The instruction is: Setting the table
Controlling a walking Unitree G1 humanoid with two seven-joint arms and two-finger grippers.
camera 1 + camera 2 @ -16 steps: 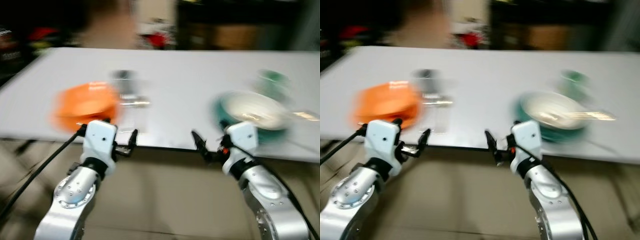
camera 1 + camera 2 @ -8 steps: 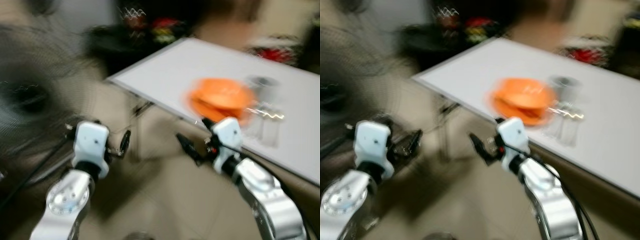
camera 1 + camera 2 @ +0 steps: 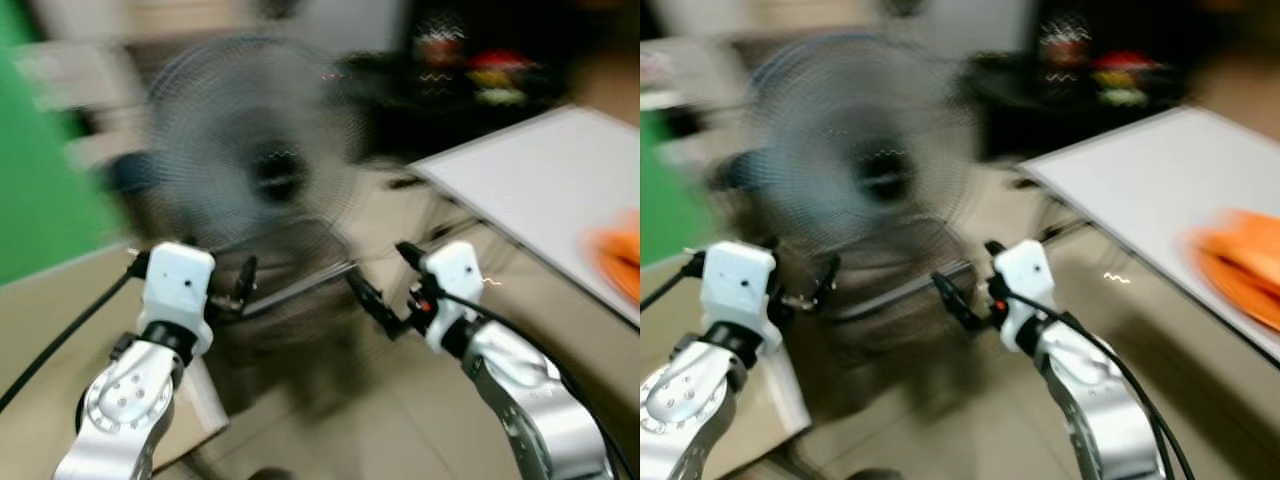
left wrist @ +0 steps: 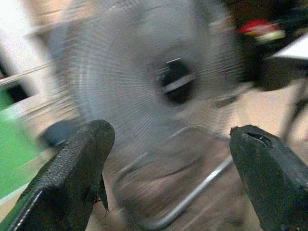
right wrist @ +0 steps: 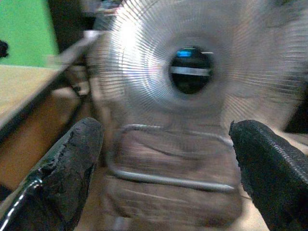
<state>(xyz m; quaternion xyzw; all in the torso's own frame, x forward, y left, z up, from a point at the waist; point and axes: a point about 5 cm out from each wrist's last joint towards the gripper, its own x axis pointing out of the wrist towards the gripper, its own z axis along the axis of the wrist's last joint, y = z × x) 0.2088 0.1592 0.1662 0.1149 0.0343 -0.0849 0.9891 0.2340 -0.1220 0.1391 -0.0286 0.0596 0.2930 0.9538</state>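
Blurred room: big wire-cage floor fan (image 3: 255, 165) dead ahead, white table (image 3: 545, 185) off to the right with an orange plate (image 3: 1240, 262) at its near edge. Left gripper (image 4: 168, 168) and right gripper (image 5: 163, 168) both held out toward the fan, fingers spread wide, nothing in them.

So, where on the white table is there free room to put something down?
The white table is bare across its near corner and middle, between its edge and the orange plates; that patch is free. At the right border the plates crowd it. Ahead, the floor fan stands close before the left gripper and the right gripper, both open and empty.
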